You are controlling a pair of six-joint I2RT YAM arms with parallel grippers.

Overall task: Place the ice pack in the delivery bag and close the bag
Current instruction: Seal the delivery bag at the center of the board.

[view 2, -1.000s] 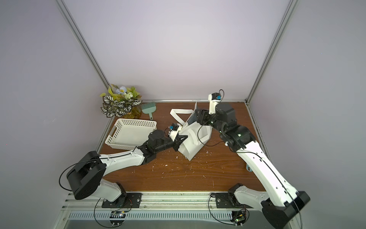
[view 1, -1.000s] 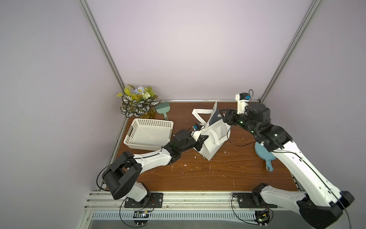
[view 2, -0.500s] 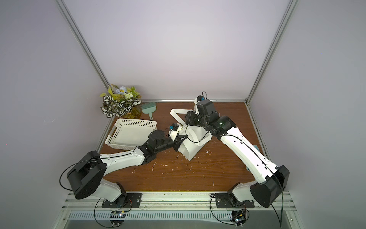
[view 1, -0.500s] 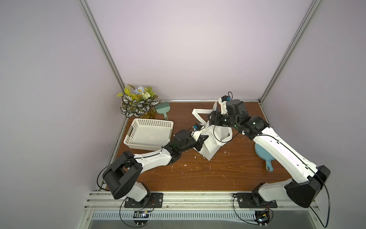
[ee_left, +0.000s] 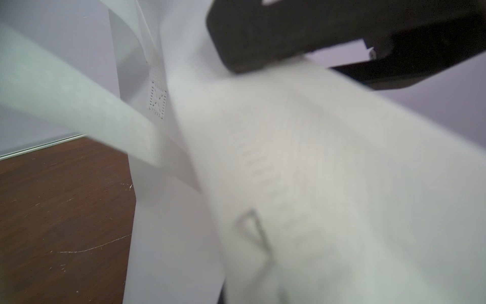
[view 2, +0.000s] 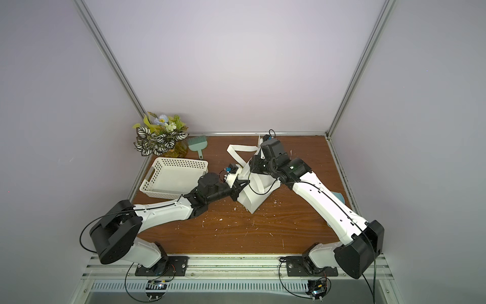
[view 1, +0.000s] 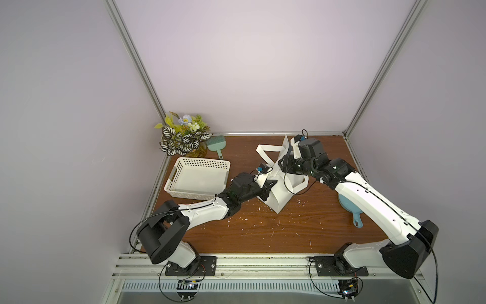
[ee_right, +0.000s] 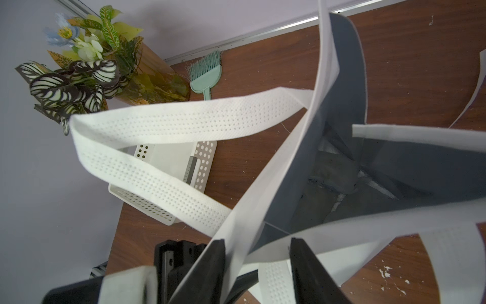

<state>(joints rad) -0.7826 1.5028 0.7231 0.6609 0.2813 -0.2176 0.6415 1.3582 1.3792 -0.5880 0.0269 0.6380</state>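
Nearest us, the tabletop (view 1: 263, 231) is flecked with white crumbs. Just past them, the left fingers (view 1: 271, 182) are pressed together on the delivery bag (view 1: 278, 204), on the side that faces the basket. That matches 1 second ago. The left wrist view is mostly blurred white fabric.

The bag stands mid-tabletop with its mouth up and its 2 loop handles flopped outward.

The right arm is what has changed. 1 second ago it was raised, off to the bag's right. It has since swung in and come down, so the right fingers (ee_right: 210, 263) now sit at the bag's mouth. They stand apart, with the bag's white rim running loose between them, unpinched.

Down on the bag's floor lies a dim, lumpy shape that we take for the ice pack (ee_right: 328, 181). Shade hides any print on it.

The lowered forearm now covers more of the teal dustpan (view 1: 345, 208).

Farther back, the white basket (view 1: 184, 196), the teal brush (view 1: 217, 144) and the plant (view 1: 184, 136) have not moved.
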